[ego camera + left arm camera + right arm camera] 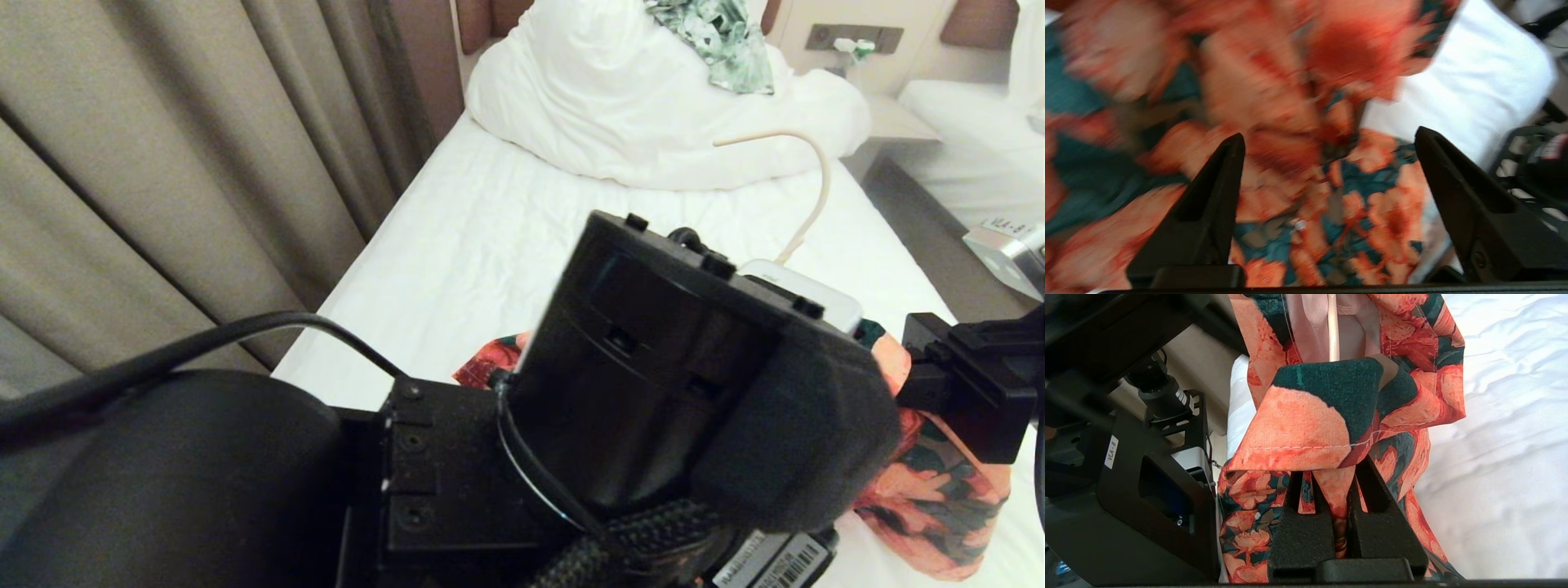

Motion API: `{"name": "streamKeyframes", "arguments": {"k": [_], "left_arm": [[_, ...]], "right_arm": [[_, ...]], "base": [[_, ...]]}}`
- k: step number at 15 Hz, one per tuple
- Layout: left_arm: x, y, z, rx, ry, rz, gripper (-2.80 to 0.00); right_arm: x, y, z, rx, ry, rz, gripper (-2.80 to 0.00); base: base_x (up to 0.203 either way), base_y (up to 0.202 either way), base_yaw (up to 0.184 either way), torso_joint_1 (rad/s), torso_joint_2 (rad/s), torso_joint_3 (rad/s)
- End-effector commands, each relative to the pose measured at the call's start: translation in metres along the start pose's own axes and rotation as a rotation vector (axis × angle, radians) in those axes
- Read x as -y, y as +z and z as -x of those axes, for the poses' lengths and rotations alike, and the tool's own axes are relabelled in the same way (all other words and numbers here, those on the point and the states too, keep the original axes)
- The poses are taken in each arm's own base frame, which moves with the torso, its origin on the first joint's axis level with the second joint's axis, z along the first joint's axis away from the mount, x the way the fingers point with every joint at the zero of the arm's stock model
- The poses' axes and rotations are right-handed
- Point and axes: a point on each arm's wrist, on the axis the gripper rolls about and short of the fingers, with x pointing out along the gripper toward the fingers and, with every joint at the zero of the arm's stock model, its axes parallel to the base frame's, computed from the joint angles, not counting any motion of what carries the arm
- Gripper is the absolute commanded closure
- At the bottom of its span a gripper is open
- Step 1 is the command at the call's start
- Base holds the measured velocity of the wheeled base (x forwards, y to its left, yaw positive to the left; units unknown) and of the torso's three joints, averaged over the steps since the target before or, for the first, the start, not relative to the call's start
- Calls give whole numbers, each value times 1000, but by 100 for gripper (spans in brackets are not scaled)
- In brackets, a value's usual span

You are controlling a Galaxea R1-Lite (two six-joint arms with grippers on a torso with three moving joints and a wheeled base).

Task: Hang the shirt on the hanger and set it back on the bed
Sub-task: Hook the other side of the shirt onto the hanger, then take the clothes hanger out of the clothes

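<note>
Head view looks down along the bed (506, 245); both wrist views sit close over the shirt (1306, 428), which all share.

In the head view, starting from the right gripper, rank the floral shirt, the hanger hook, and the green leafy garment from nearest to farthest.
From the right gripper, at the head view's right edge:
1. the shirt: pinched in its shut fingers, at the near end of the bed.
2. the hanger hook: curving up mid-bed, beyond the shirt.
3. the green leaf-patterned garment: farthest, on the duvet at the head of the bed.
</note>
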Motion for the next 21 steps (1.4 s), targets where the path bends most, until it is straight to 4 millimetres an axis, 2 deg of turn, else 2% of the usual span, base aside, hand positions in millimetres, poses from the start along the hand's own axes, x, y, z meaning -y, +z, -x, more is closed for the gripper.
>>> {"name": "streamKeyframes", "arguments": {"k": [1, 2, 3, 7, 12, 15, 16, 17, 21], "left_arm": [[-10, -2, 5, 0, 27, 11, -280], [-16, -4, 5, -5, 60, 18, -280], [-19, -2, 9, 9, 78, 26, 0], [-36, 27, 40, 139, 104, 76, 0], [-54, 48, 83, 253, 184, 112, 0], [-49, 45, 71, 233, 182, 114, 0], [-44, 41, 55, 202, 179, 116, 0], [-36, 39, 38, 184, 179, 119, -280], [-15, 59, 2, 234, 181, 114, -280]], "right_arm": [[0, 0, 0, 3, 6, 3, 0], [0, 0, 0, 4, 10, 2, 0], [0, -1, -1, 6, 24, -2, 0], [5, -7, -13, 8, 111, -29, 0], [22, -11, -24, 5, 150, -57, 0], [26, -13, -27, 0, 152, -81, 0], [29, -14, -29, -3, 155, -102, 0], [32, -14, -30, -4, 156, -112, 0], [35, -15, -31, -5, 155, -117, 0]], "base": [[0, 0, 0, 0, 0, 0], [0, 0, 0, 0, 0, 0], [0, 0, 0, 0, 0, 0], [0, 0, 0, 0, 0, 0], [0, 0, 0, 0, 0, 0], [0, 0, 0, 0, 0, 0], [0, 0, 0, 0, 0, 0], [0, 0, 0, 0, 0, 0], [0, 0, 0, 0, 0, 0]]}}
